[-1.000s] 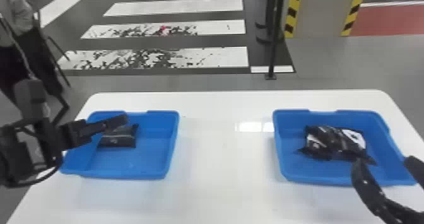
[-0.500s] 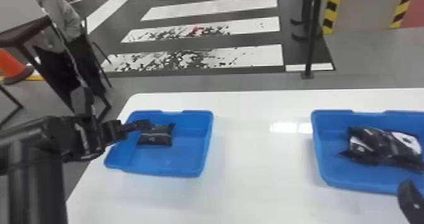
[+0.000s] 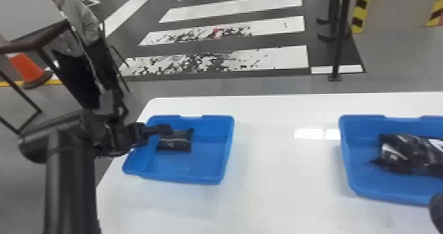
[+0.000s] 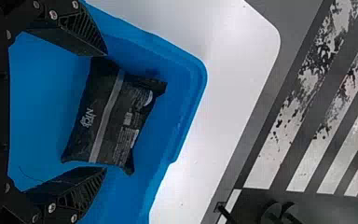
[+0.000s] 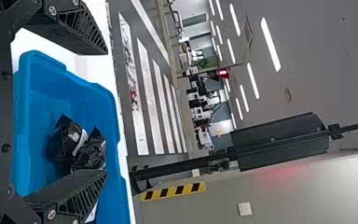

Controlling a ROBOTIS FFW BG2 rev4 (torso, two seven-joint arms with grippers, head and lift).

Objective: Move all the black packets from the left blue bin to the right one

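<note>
In the head view my left gripper (image 3: 164, 130) hangs over the left blue bin (image 3: 184, 178), above a black packet (image 3: 175, 145) lying inside. The left wrist view has my left gripper (image 4: 105, 112) open, its fingers to either side of the packet (image 4: 114, 119) and nothing held. My right gripper (image 3: 437, 207) is at the lower right of the head view, by the near side of the right blue bin (image 3: 385, 197). In the right wrist view my right gripper (image 5: 107, 112) stands open and empty. Black packets (image 3: 407, 152) lie bunched together in the right bin.
Both bins stand on a white table (image 3: 283, 184), with a bare stretch of tabletop between them. Beyond the table's far edge are a dark post (image 3: 337, 45) and a floor with white stripes. An orange cone (image 3: 28, 70) stands at the far left.
The head view has turned leftward, so the bins sit farther right in it. My left gripper remains over the packet in the left bin. No packet has visibly changed place.
</note>
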